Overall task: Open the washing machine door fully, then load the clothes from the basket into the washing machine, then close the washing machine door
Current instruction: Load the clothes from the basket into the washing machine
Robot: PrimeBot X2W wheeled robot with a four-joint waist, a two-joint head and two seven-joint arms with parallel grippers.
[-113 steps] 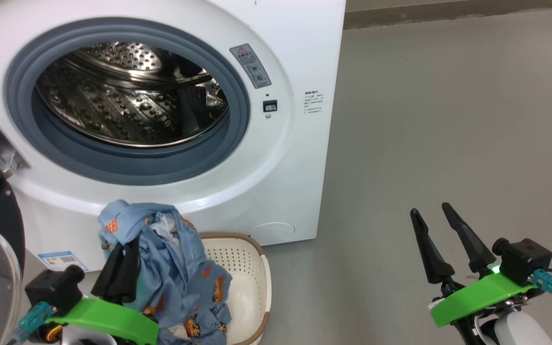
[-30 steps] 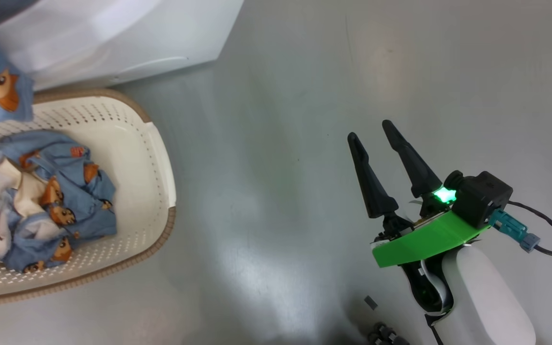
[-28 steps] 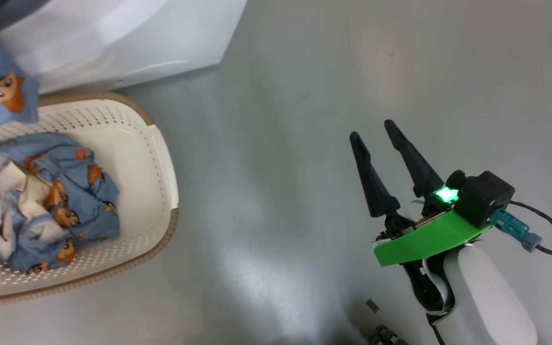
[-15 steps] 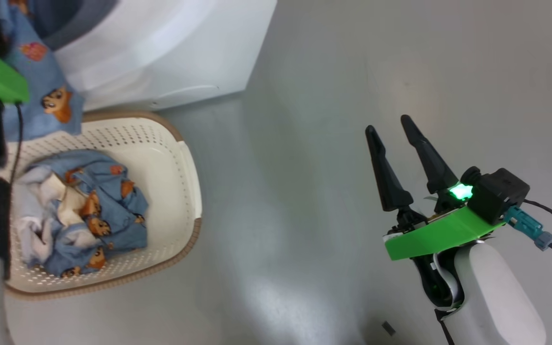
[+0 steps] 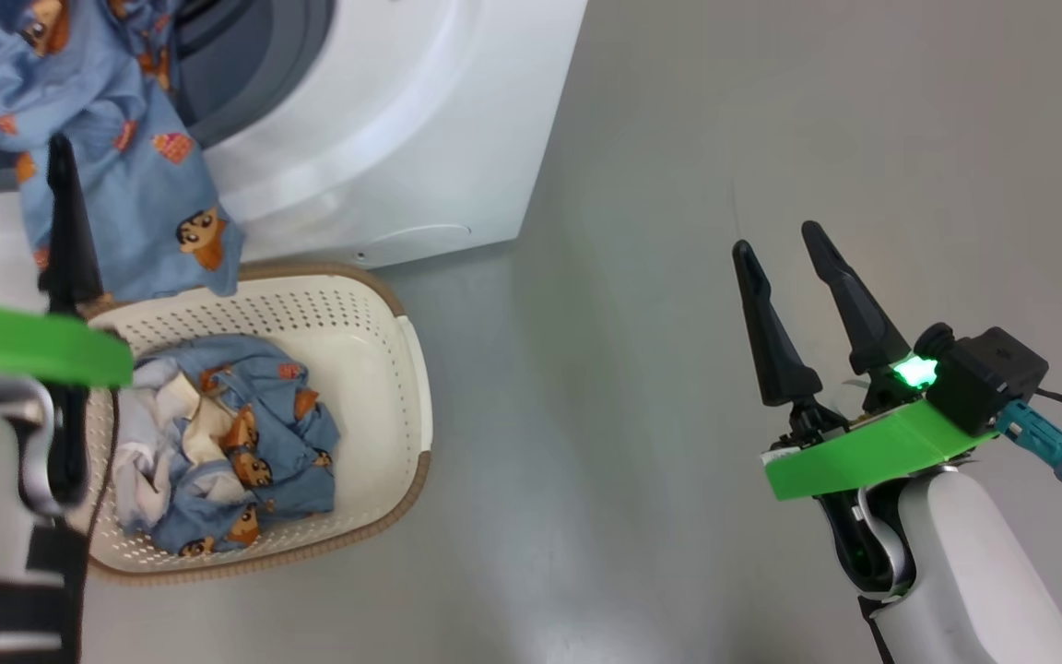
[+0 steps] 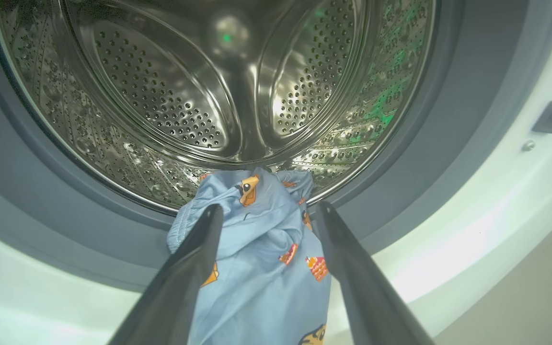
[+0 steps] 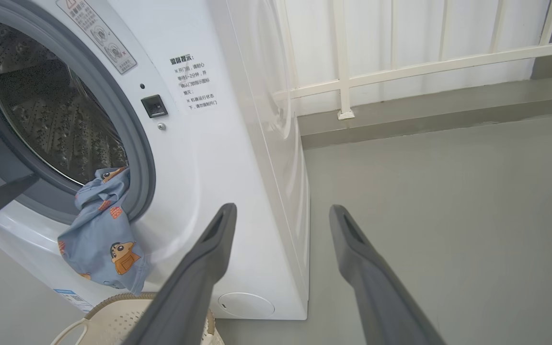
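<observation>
Clothes (image 6: 261, 249) over washer (image 6: 472, 230) btm lip

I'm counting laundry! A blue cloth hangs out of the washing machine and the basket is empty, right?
Not empty. The blue cloth does hang out of the washing machine, but the head view shows the basket holding more clothes.

Glossy washing machine (image 5: 420, 138), matt plastic basket (image 5: 376, 392)

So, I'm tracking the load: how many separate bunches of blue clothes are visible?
2: one garment hanging out of the washing machine opening, one heap in the basket; the heap may hide several pieces.
</observation>
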